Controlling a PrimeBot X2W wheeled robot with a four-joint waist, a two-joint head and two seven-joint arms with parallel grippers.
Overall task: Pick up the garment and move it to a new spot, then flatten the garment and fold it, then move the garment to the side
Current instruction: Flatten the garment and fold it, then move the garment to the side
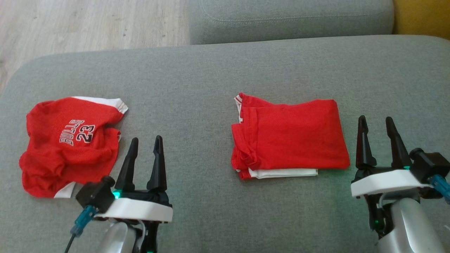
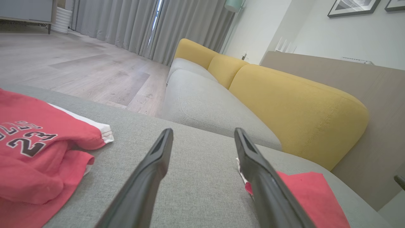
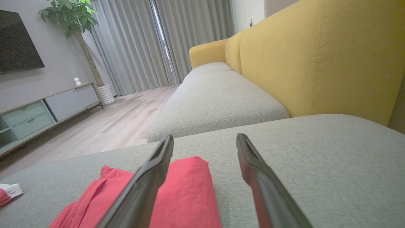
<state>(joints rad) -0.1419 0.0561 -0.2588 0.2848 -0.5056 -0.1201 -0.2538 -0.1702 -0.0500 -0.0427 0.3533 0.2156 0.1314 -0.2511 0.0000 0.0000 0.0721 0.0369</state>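
Left end effector (image 1: 146, 138) and right end effector (image 1: 375, 118) hovered over the near edge of the grey sofa cushion (image 1: 197, 77), fingers apart and empty. A folded red garment (image 1: 291, 135) lay right of centre, just beside the right one. A crumpled red jersey (image 1: 66, 144) lay near the left edge.

1. 2 garments on a wide seat cushion (image 1: 197, 80), well apart from each other.
2. Left garment (image 1: 70, 144) near the cushion's left end; right garment (image 1: 291, 137) right of its centre.
3. Left gripper (image 1: 146, 138) between the 2 garments, just beside the left garment's right edge, on the robot's side.
4. Right gripper (image 1: 375, 118) just right of the right garment, apart from it.
5. Behind the seat cushion, a second cushion (image 1: 288, 17), close against it.
6. Floor (image 1: 88, 24) behind the seat cushion and left of the second cushion.
7. Backrest (image 1: 422, 15) along the right side of the second cushion.
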